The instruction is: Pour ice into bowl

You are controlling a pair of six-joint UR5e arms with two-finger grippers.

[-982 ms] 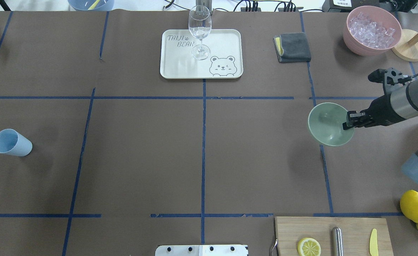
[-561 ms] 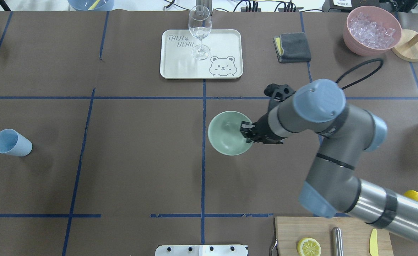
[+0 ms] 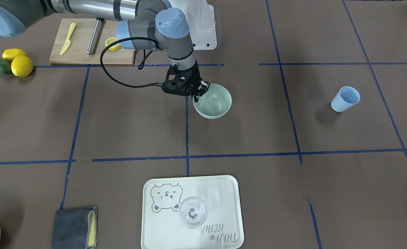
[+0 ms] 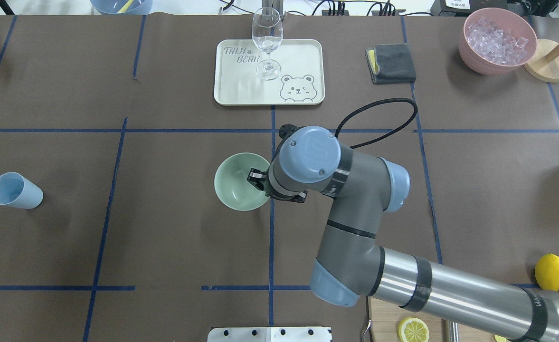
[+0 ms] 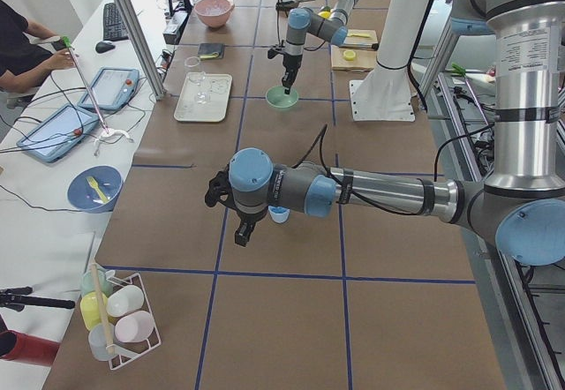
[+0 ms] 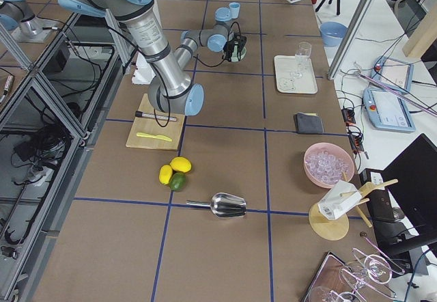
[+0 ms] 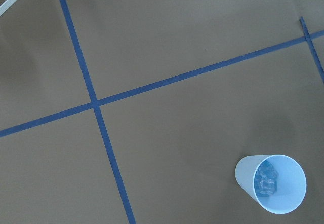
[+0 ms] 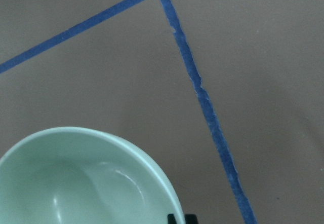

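Observation:
The pale mint-green bowl (image 4: 235, 186) is near the table's middle, beside the central blue tape line, and looks empty; it also shows in the front view (image 3: 214, 102) and the right wrist view (image 8: 71, 178). My right gripper (image 4: 256, 177) is shut on the bowl's right rim. I cannot tell whether the bowl touches the table. The ice (image 7: 265, 177) lies inside the blue cup (image 4: 15, 191), which stands at the far left. My left gripper (image 5: 244, 231) shows only in the exterior left view, high above the cup; I cannot tell if it is open or shut.
A cream tray (image 4: 298, 57) with a wine glass (image 4: 267, 40) stands at the back centre. A grey cloth (image 4: 393, 64) and a pink bowl (image 4: 469, 52) full of ice are at the back right. A cutting board (image 3: 79, 52), lemons (image 3: 20, 65) and a metal scoop (image 6: 229, 205) lie near the robot's right.
My right arm has carried the bowl from the table's right side leftward to the middle, just past the central tape line. The blue cup has not moved.

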